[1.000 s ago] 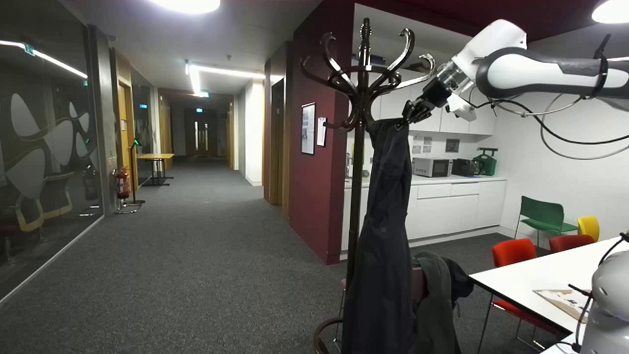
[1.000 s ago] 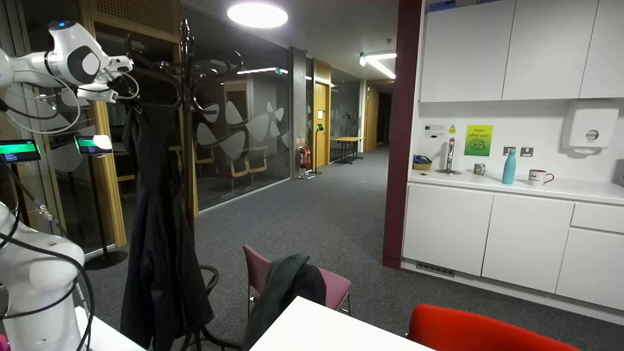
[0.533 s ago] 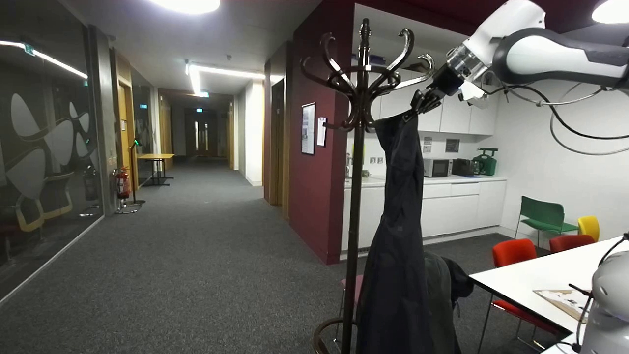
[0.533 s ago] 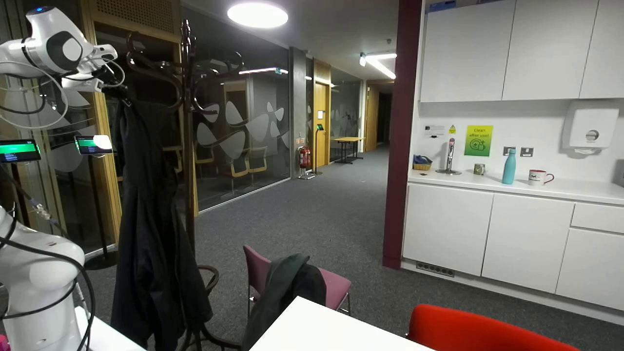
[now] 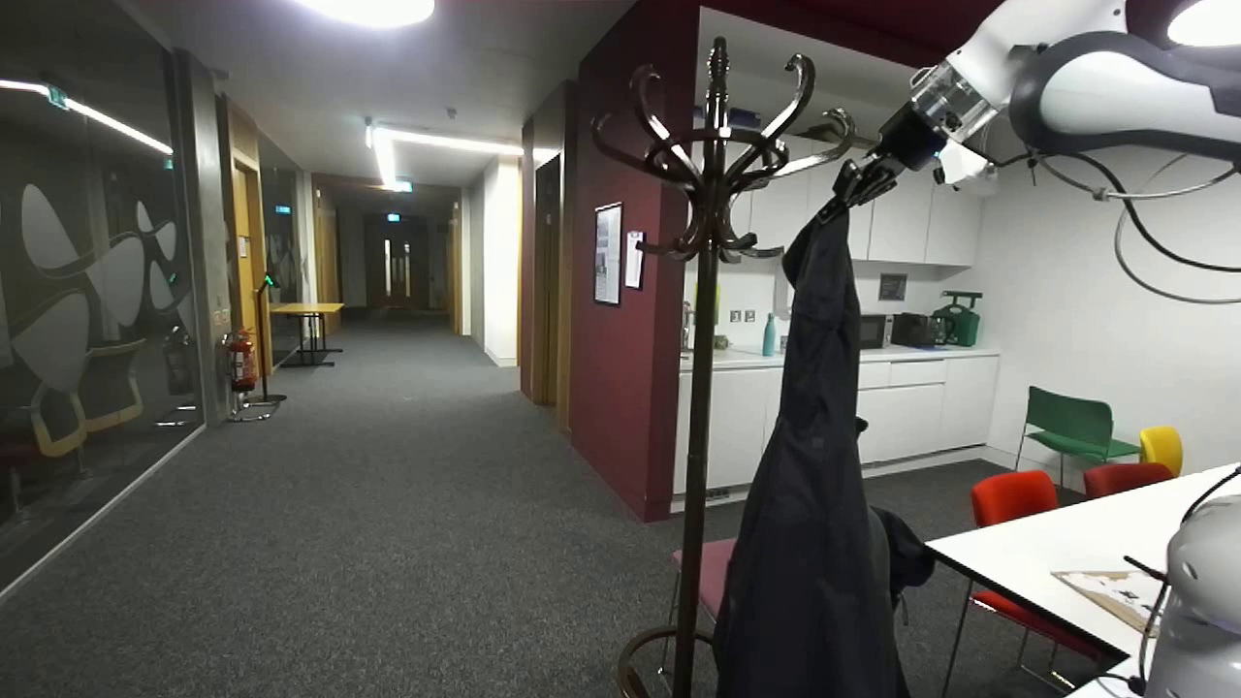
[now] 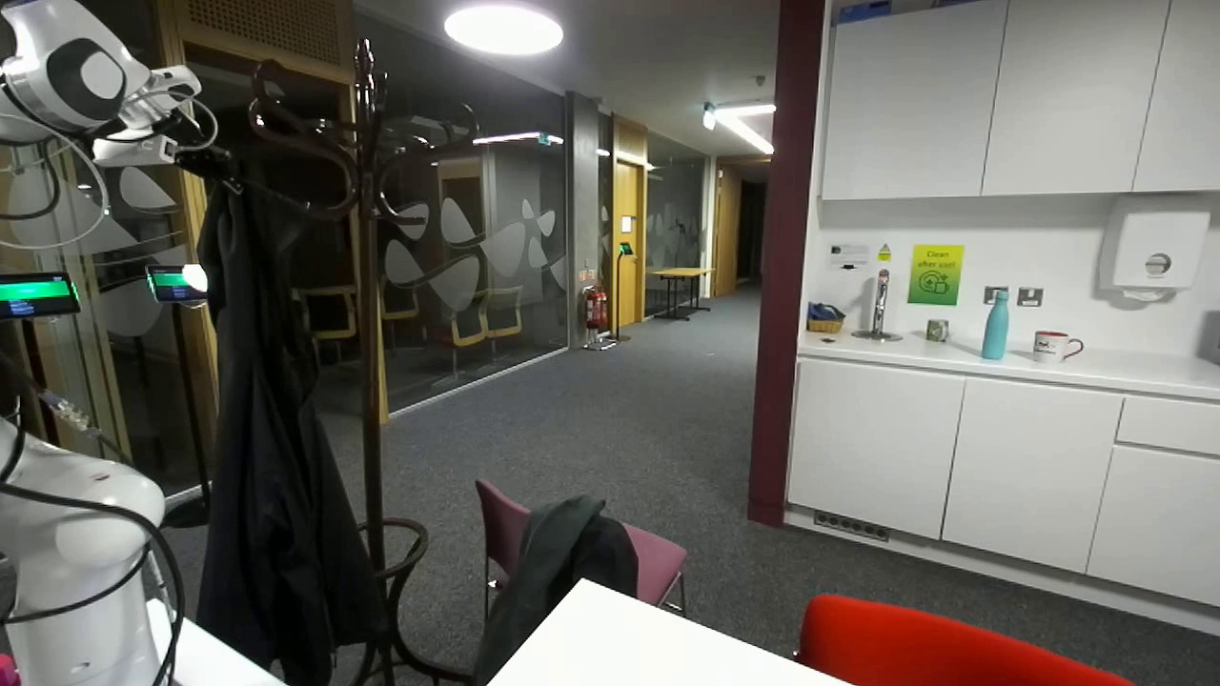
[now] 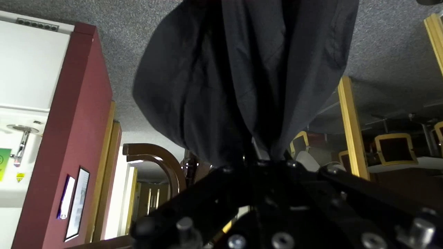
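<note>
A long dark coat (image 5: 810, 465) hangs from my gripper (image 5: 827, 211), which is shut on its collar end. Beside it stands the dark wooden coat stand (image 5: 700, 388), with curved hooks around its top. In that exterior view the coat's top is to the right of the pole and apart from the nearest lower hook. The coat (image 6: 276, 457) also shows in an exterior view, left of the stand's pole (image 6: 372, 286). In the wrist view the coat (image 7: 242, 69) spreads out from the fingertips, and a brown hook (image 7: 162, 152) curves at left. The gripped fabric is mostly hidden in shadow.
A purple chair (image 6: 653, 562) with a dark green garment (image 6: 548, 553) over it stands near the stand's foot. A white table (image 6: 667, 638) and a red chair (image 6: 934, 638) are close by. Behind is a kitchen counter (image 6: 953, 354) with a teal bottle (image 6: 995, 326).
My gripper has drawn back from the stand towards the robot's base and risen slightly, carrying the coat. The coat's top has come away from beside the hooks; the stand is almost unmoved.
</note>
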Available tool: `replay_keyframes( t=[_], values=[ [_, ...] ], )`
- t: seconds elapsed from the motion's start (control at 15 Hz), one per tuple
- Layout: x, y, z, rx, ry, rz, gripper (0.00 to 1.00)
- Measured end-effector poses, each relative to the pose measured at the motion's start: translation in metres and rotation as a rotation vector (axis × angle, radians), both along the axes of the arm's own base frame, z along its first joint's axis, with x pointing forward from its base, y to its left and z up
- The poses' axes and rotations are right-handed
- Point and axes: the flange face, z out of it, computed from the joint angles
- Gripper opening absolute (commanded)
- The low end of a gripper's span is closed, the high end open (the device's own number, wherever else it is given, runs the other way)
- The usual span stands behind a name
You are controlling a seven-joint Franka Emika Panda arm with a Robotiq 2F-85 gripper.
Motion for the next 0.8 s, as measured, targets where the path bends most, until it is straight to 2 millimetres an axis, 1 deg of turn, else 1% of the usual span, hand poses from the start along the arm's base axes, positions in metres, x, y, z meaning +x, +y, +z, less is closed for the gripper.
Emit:
replay_keyframes(
  t=[0.27, 0.6, 0.67, 0.8],
  values=[
    [-0.016, -0.002, 0.009, -0.002, -0.039, -0.029, 0.0],
    [-0.037, -0.017, 0.02, 0.027, -0.069, -0.114, 0.0],
    [-0.038, -0.019, 0.019, 0.033, -0.065, -0.116, 0.02],
    [-0.033, -0.023, 0.01, 0.05, -0.034, -0.106, 0.02]
  ],
)
